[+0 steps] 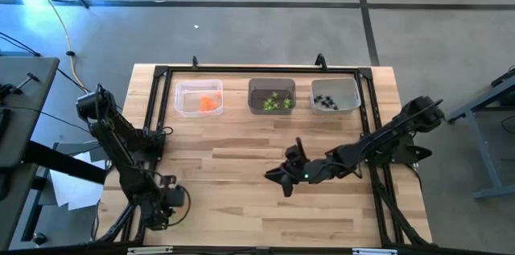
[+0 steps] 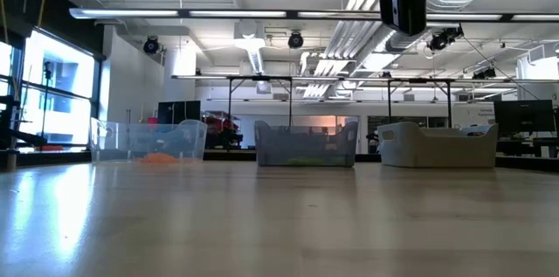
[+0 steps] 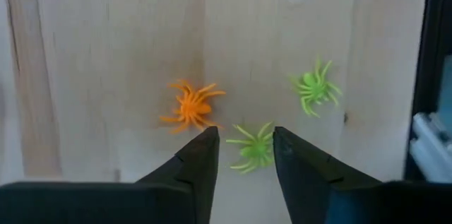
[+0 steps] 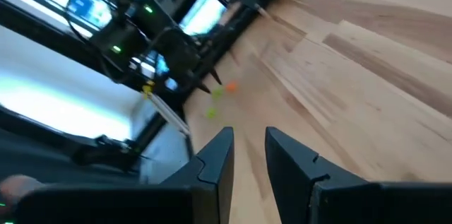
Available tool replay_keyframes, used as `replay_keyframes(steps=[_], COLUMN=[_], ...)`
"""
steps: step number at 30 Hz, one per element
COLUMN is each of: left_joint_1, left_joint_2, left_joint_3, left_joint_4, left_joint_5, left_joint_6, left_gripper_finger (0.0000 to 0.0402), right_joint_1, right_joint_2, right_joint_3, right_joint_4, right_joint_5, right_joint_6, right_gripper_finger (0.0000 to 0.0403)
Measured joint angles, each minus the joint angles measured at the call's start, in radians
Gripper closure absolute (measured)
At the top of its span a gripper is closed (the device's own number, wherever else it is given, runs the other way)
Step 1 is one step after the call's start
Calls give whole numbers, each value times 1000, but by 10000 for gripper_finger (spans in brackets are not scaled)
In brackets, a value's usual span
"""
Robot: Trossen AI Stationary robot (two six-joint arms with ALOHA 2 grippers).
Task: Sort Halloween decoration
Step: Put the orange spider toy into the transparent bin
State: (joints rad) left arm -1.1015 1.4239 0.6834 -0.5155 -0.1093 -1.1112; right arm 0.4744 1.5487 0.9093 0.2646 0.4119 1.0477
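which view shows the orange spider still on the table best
The left wrist view: the orange spider is small in the frame, legs clear, just off the left gripper. The right wrist view shows it only as a far orange speck. The high and low views don't show it.

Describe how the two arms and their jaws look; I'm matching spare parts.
Both arms are dark, jointed links. The left gripper and right gripper each carry two black, wedge-shaped jaws tapering to blunt tips. The right arm shows a small green light near its wrist; the left arm carries black cabling.

One orange spider [image 3: 189, 106] and two lime-green spiders [image 3: 253, 148] [image 3: 315, 87] lie flat, apart, on the wood.
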Motion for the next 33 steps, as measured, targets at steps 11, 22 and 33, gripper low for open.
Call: replay_keyframes(steps=[11,22,33], left_joint_1=[18,29,24], left_joint_2=[4,114,145], left_joint_3=[0,7,6], left_joint_4=[-15,-56,-65], left_joint_5=[-111,-84,-116], left_joint_6=[254,249,124], left_gripper_finger=[230,215,236], right_joint_1=[0,-2,-2], right_joint_2=[4,4,4], right_joint_3=[60,60,60], right_joint_4=[-112,-119,-129], right_joint_5=[0,0,-2], right_joint_6=[-36,-36,-36], right_gripper_finger=[325,324,324])
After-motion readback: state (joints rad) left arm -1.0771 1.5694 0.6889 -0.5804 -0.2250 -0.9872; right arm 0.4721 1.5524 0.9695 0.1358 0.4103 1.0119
